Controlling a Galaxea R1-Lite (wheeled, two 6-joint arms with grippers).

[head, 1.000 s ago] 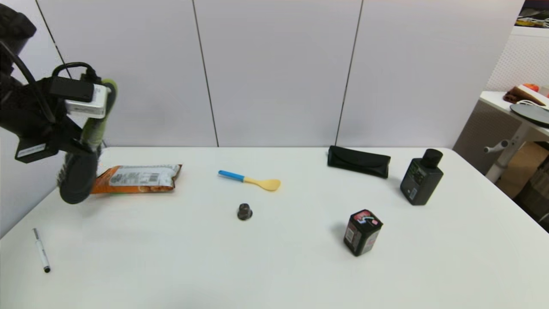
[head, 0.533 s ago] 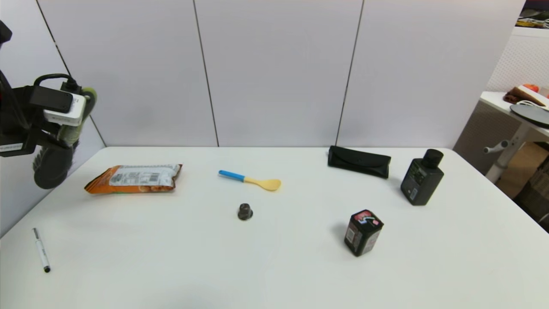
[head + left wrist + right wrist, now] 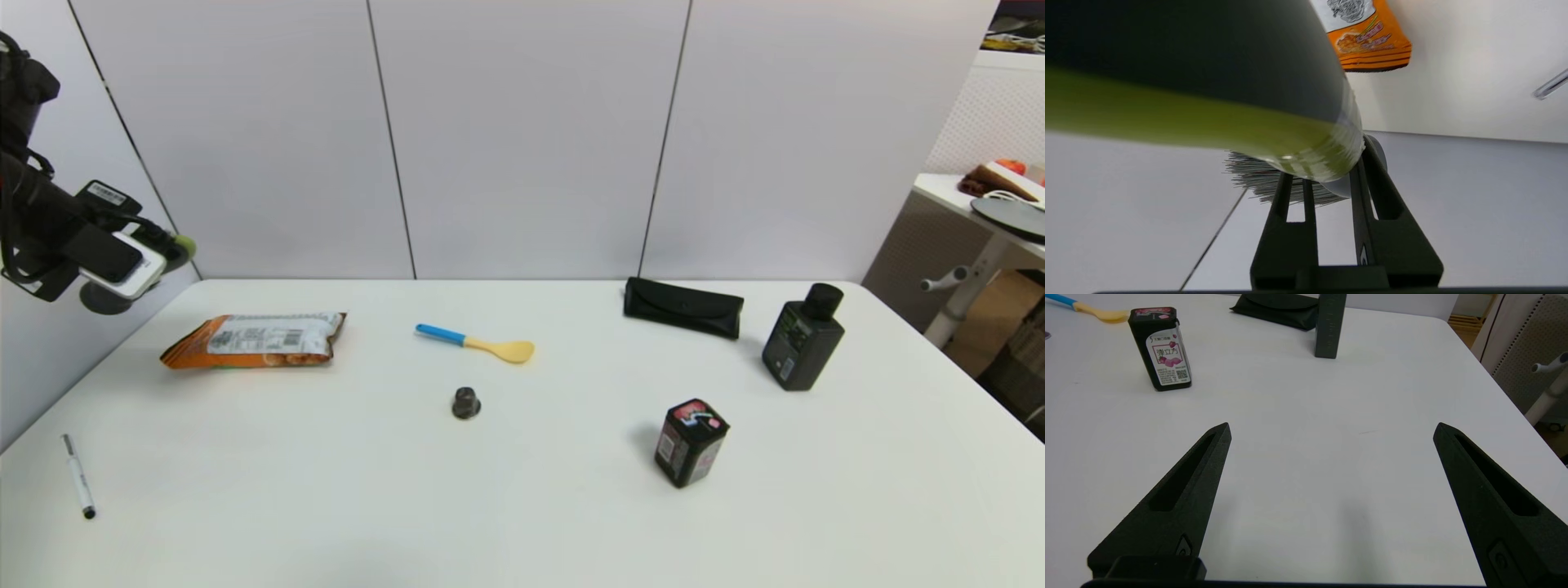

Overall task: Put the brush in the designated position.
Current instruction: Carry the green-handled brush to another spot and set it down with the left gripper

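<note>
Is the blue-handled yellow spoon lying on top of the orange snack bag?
No, the blue-handled yellow spoon lies on the bare white table, apart from the orange snack bag.

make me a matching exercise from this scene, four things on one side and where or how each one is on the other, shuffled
Things:
1. brush
2. snack bag
3. pen
4. right gripper

Places or states:
A. lying flat at the table's near left edge
B. open over bare table
C. held in the left gripper, off the table's left side
D. lying flat left of the spoon

Pairs: 1-C, 2-D, 3-A, 4-B
</note>
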